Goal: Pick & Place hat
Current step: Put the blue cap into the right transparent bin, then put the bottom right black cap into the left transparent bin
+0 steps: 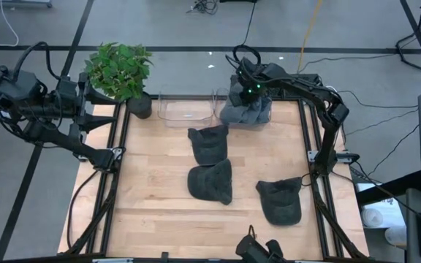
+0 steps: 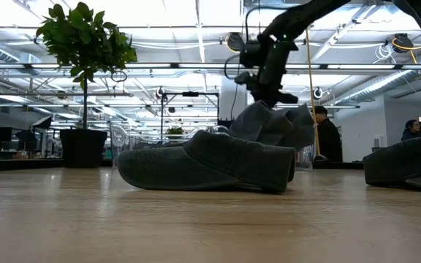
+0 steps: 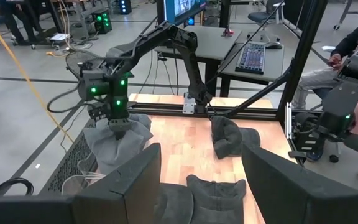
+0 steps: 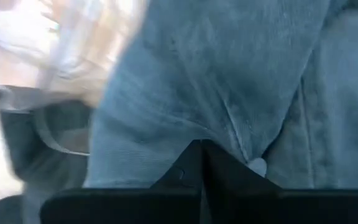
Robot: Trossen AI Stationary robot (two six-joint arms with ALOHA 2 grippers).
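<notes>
Three dark grey hats (image 1: 209, 142), (image 1: 212, 181), (image 1: 280, 199) lie flat on the wooden table. A fourth grey hat (image 1: 247, 111) is at the table's far edge, beside a clear container (image 1: 185, 109). My right gripper (image 1: 251, 91) stands over it, shut on its cloth. In the low view this hat (image 2: 272, 124) hangs below the gripper (image 2: 272, 89), with its lower end hidden behind a nearer hat. My left gripper (image 3: 201, 180) waits open, raised off the table's left side. My right gripper pinches a bunched-up fold of the hat's top cloth (image 4: 229, 127) between its two shut fingers. The fingers come from above, slanting steeply down. The hat (image 3: 120, 146) droops slack below them; whether its bottom rests on the table cannot be told.
A potted plant (image 1: 119, 71) stands at the far left corner, next to the clear container. Black frame rails (image 1: 320, 183) run along the table's left and right sides. People sit at desks in the room beyond the table.
</notes>
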